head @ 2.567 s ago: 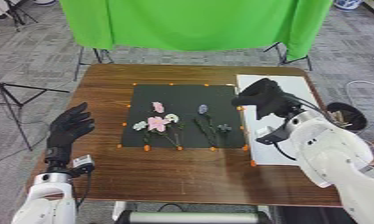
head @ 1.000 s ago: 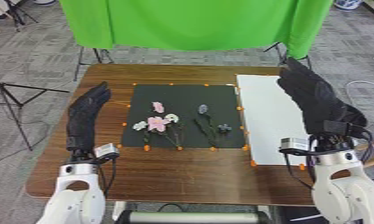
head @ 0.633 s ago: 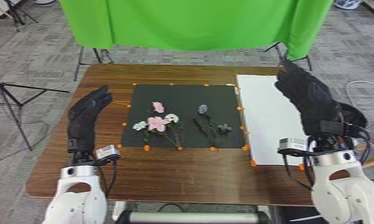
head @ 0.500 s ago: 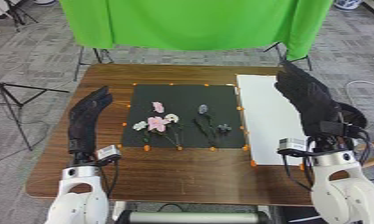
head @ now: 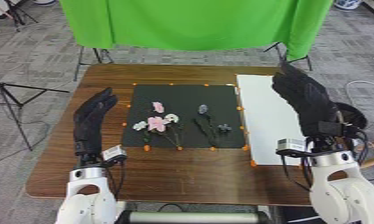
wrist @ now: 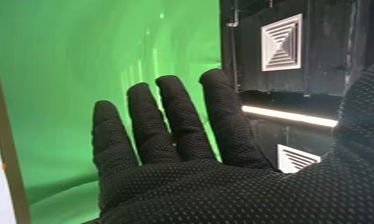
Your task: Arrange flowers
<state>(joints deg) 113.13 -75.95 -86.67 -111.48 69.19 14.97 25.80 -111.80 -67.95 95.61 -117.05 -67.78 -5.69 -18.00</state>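
Note:
In the head view, pink and white flowers [head: 157, 123] lie at the left of a black mat [head: 185, 94], with a small pink bloom [head: 158, 107] just beyond them. Dark purple-grey flowers [head: 203, 109] with thin stems lie right of the mat's middle. My left hand [head: 92, 122] is over the table's left side, apart from the mat, fingers bent. My right hand [head: 305, 95] is above the right edge of the white board, open and holding nothing. The right wrist view shows the palm and straight fingers of my right hand [wrist: 183, 165].
A white board [head: 268, 125] lies on the table [head: 201, 175] to the right of the mat. Orange markers line the mat's edges. A dark round container [head: 350, 116] stands beyond the table's right edge, partly behind my right arm. A green cloth [head: 201, 25] hangs beyond the far edge.
My right hand has swung from bent over the white board to pointing away, fingers straight. My left hand moved forward and then slightly right and back. The flowers have stayed put.

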